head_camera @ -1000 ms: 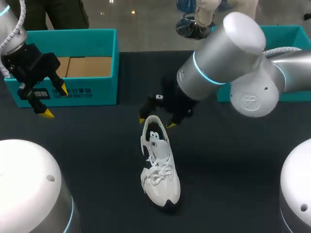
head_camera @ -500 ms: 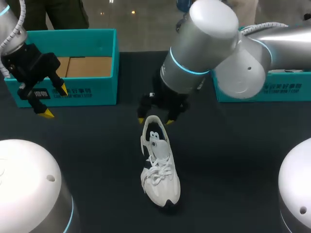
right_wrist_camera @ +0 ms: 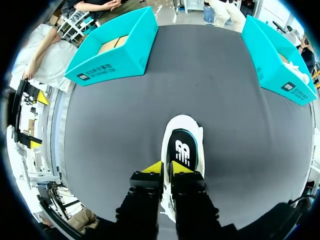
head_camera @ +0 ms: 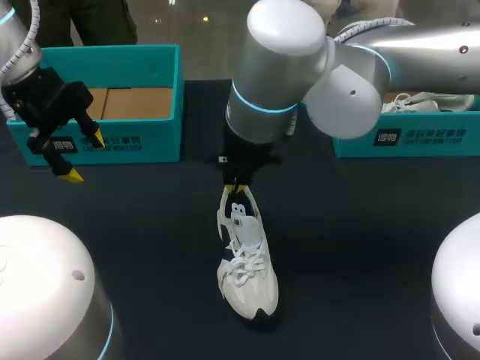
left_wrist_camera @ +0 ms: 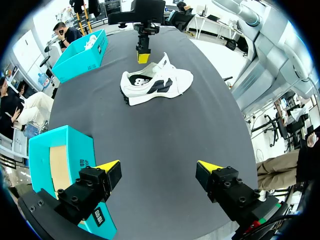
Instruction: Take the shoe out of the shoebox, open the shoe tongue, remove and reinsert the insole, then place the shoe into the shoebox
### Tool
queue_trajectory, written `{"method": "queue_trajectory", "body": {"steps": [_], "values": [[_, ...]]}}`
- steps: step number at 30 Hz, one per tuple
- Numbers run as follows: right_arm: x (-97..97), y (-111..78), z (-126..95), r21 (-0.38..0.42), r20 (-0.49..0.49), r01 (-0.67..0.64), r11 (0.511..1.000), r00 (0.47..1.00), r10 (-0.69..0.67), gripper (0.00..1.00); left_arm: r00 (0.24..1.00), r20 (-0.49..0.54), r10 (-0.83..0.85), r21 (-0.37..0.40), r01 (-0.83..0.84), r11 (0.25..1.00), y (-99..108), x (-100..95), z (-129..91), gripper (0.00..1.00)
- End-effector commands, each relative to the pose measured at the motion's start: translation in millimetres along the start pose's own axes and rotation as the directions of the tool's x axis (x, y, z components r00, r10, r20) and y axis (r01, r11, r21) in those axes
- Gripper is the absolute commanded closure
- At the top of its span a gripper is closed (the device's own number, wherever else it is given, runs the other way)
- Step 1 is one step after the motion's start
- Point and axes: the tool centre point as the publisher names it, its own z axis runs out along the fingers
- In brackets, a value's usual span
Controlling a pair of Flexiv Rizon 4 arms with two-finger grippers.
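white shoe (head_camera: 246, 262) lying on a dark table (head_camera: 360, 247) while a robot gripper is hanging over its opening.
the shoe is sitting upright on its sole near the table's middle, toe toward the robot, laces tied, its dark printed insole (right_wrist_camera: 182, 150) showing inside. the right gripper (head_camera: 238, 186) is pointing down at the heel end, its yellow fingers pressed almost together with nothing visibly between them. the left gripper (head_camera: 82, 156) is hovering in front of an open teal shoebox (head_camera: 161, 97), well apart from the shoe, fingers spread wide and holding nothing. the shoe is probably light, with a soft upper, a floppy tongue and a firmer sole and heel. the tongue's top edge is looking like the place to pinch for opening, the stiffer heel collar for lifting, and the thin insole will likely be bending when pulled.
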Motion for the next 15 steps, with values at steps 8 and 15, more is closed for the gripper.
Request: {"method": "queue_trajectory", "body": {"steps": [8, 15], "values": [[0.0, -3.1, 20.1, 0.016, 0.079, -0.008, 1.000, 0.997, 0.007, 1.00, 1.000, 0.000, 0.000, -0.001, 0.000, 1.000, 0.4, 0.7, -0.2, 0.00], [-6.0, -3.2, 39.3, 0.014, 0.115, -0.015, 1.000, 0.993, 0.013, 1.00, 1.000, 0.000, 0.000, -0.001, 0.000, 1.000, 0.4, 0.7, -0.2, 0.00]]}}
